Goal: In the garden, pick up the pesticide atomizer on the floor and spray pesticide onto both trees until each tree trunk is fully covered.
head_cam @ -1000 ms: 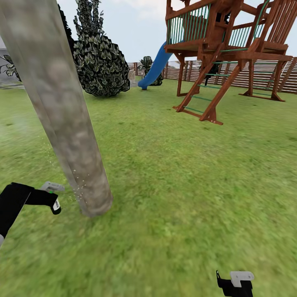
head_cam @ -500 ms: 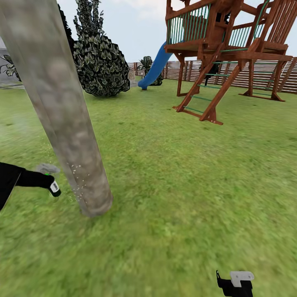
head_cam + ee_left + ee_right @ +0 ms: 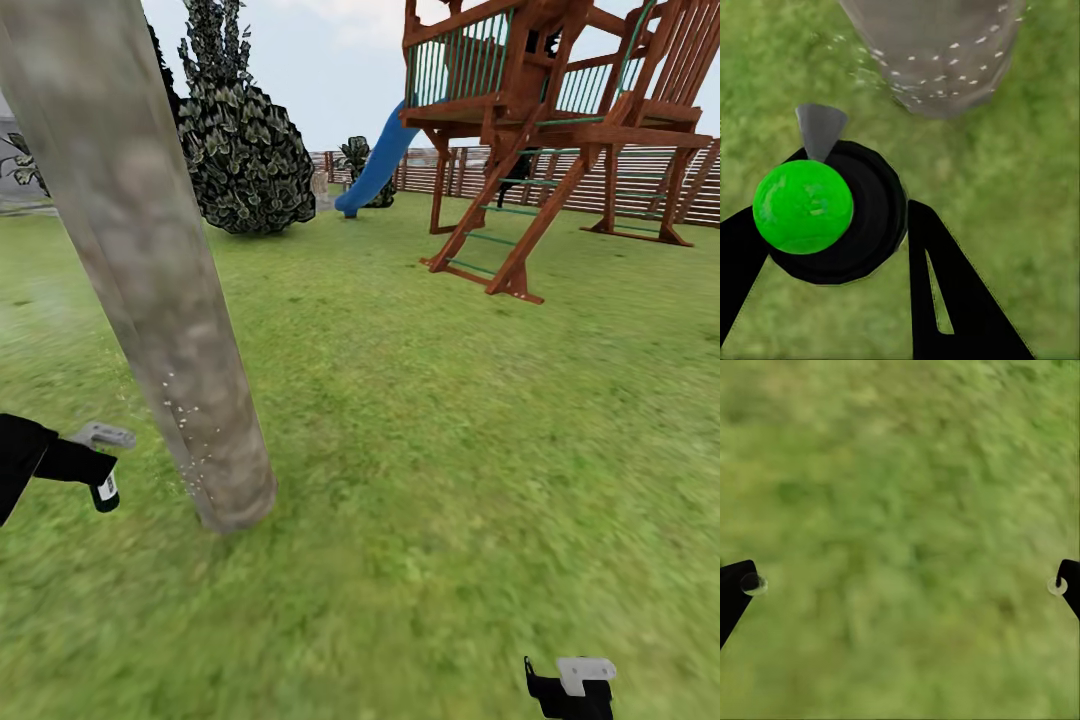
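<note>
Pesticide atomizer (image 3: 832,214) clamped in left fingers (image 3: 945,292), cap in full view; right fingers (image 3: 739,592) spread.

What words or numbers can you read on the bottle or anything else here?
None can be read.
Atomizer: a pale patch on its side, too small and blurred to read; its top is plain green.
Tree trunk, playset, fence: no writing.
</note>
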Robot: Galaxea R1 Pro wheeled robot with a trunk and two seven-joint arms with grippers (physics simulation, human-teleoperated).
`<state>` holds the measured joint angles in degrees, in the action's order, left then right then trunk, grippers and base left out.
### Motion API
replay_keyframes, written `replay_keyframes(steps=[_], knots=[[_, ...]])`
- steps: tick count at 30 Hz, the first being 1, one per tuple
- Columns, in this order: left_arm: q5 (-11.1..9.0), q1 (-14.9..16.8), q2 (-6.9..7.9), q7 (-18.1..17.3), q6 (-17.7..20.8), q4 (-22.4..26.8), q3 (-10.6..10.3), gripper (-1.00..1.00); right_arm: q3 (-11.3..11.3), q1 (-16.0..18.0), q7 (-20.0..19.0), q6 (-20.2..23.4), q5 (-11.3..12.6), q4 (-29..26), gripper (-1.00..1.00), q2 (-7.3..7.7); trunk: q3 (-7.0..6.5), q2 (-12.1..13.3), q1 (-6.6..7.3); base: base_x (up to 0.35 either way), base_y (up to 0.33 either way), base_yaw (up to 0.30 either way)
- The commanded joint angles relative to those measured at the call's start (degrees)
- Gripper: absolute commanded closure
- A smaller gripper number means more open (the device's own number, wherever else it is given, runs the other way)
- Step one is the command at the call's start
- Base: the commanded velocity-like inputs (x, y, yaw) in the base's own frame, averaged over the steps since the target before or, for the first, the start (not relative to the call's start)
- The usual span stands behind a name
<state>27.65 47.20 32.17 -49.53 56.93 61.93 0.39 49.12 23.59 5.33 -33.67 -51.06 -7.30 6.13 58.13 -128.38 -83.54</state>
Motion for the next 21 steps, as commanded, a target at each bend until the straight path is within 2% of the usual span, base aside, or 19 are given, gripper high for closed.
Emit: replay_keyframes(steps=[1,4,5,8,10,12,14,15,17,21], knots=[[0.5,-0.6,-0.06,-0.6,0.1,0.0,0.0,1.00,0.2,0.1,0.5,-0.2,-0.6,0.1,-1.00,0.02,0.05,0.0,-0.01,0.171,0.270,0.000],[0.3,-2.2,-0.05,-0.6,-0.5,0.0,0.1,1.00,0.2,0.1,0.5,-0.2,-0.6,0.1,-1.00,0.02,0.05,0.0,-0.01,0.092,0.151,0.000],[0.3,-4.3,-0.02,-0.7,-2.1,0.0,0.1,1.00,0.2,0.1,0.5,-0.2,-0.6,0.1,-1.00,0.02,0.05,0.0,-0.01,0.011,0.018,0.000],[0.0,-6.6,-0.18,-0.8,-5.8,-0.3,0.1,1.00,0.2,0.1,0.5,-0.2,-0.6,0.1,-1.00,0.02,0.05,0.0,-0.01,0.003,0.006,0.000],[0.0,-7.0,-1.33,-0.9,-6.8,-1.7,0.1,1.00,0.2,0.1,0.5,-0.2,-0.6,0.1,-1.00,0.02,0.05,0.0,-0.01,0.000,0.001,0.000],[0.1,-7.0,-2.27,-0.9,-6.9,-2.1,0.3,1.00,0.2,0.1,0.5,-0.2,-0.6,0.1,-1.00,0.02,0.05,0.0,-0.01,0.000,0.000,0.000],[0.3,-6.4,-2.36,-1.0,-6.8,-2.2,0.8,1.00,0.2,0.1,0.5,-0.2,-0.6,0.1,-1.00,0.02,0.05,0.0,-0.01,0.000,0.000,0.000],[0.3,-6.0,-2.22,-1.2,-6.8,-2.2,2.0,1.00,0.2,0.1,0.5,-0.2,-0.6,0.1,-1.00,0.02,0.05,0.0,-0.01,0.000,0.000,0.000],[0.5,-4.2,-1.74,-1.6,-6.9,-2.2,5.7,1.00,0.2,0.1,0.5,-0.2,-0.6,0.1,-1.00,0.02,0.05,0.0,-0.01,0.000,0.000,0.000],[0.5,-1.6,-1.59,-2.5,-6.4,-1.4,6.8,1.00,0.2,0.1,0.5,-0.2,-0.6,0.1,-1.00,0.02,0.05,0.0,-0.01,0.000,0.000,0.000]])
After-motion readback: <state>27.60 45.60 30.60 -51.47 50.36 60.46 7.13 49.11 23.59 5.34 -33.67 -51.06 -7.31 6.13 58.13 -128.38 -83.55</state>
